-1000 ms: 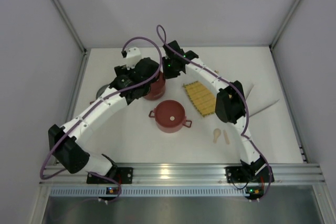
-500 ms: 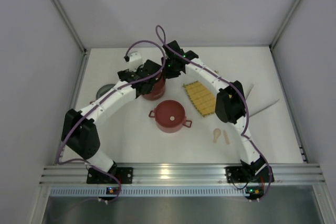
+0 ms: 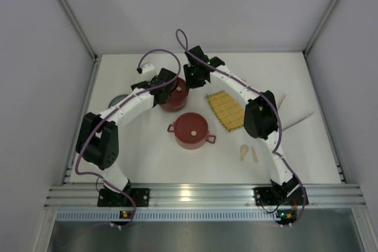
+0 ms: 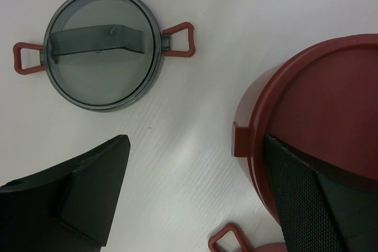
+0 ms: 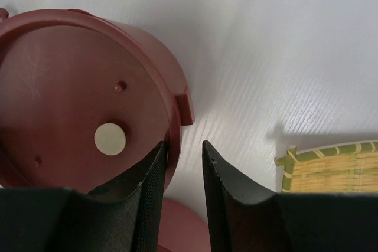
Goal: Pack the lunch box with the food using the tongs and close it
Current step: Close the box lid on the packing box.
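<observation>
Plainly, the right fingers (image 5: 233,205) stand only a narrow slot apart, straddling the lower right edge of the dark-red lid (image 5: 77,87). Its rim sits against the inner face of one finger, and white worktop (image 5: 266,45) shows through the rest of the gap, so I'd say they clamp nothing. The left fingers (image 4: 77,199) are spread fully wide and empty, one hanging over the same lid at the right of that view. The lidded lunch box tier (image 3: 176,101) stands upper centre in the overhead view, with the second tier (image 3: 190,130) just below it and a smoky grey lid (image 4: 103,48) off to its left. It looks like hard, smooth, light plastic, apt to slide. I'd take it by the rim or the small side tab (image 5: 184,109), not the slick lid face. The tongs (image 3: 298,120) lie far right, well apart.
</observation>
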